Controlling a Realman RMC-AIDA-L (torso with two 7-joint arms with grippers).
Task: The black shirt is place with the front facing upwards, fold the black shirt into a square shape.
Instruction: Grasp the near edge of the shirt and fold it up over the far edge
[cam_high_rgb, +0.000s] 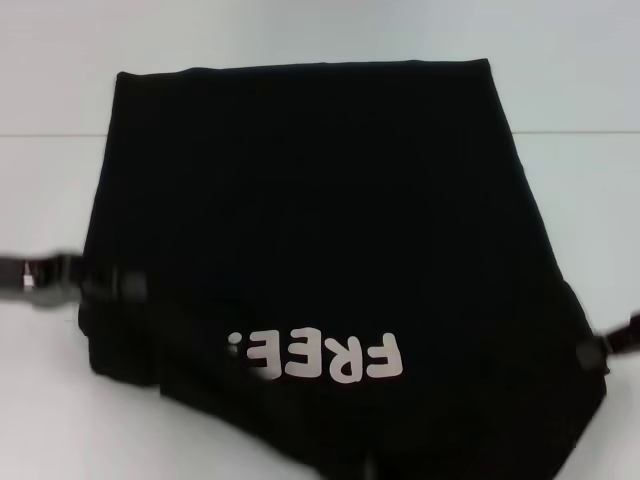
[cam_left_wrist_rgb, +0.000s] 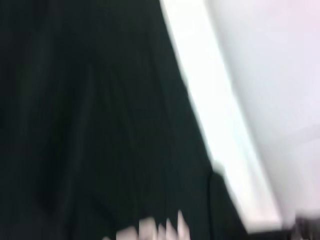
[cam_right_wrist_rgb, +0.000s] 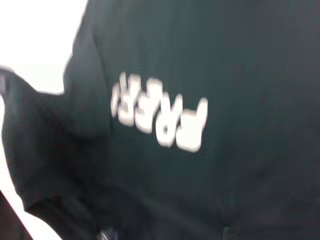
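White table (cam_high_rgb: 560, 200), black shirt (cam_high_rgb: 300, 220) between pincers

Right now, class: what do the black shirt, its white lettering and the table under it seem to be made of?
The black shirt: soft matte knit cloth, likely cotton; it drapes and shows shallow folds with no shine.
The white lettering: probably a flat print or transfer; solid, opaque, crisp-edged against the cloth.
The table: smooth, pale and hard-looking, perhaps laminate; the exact material cannot be told.
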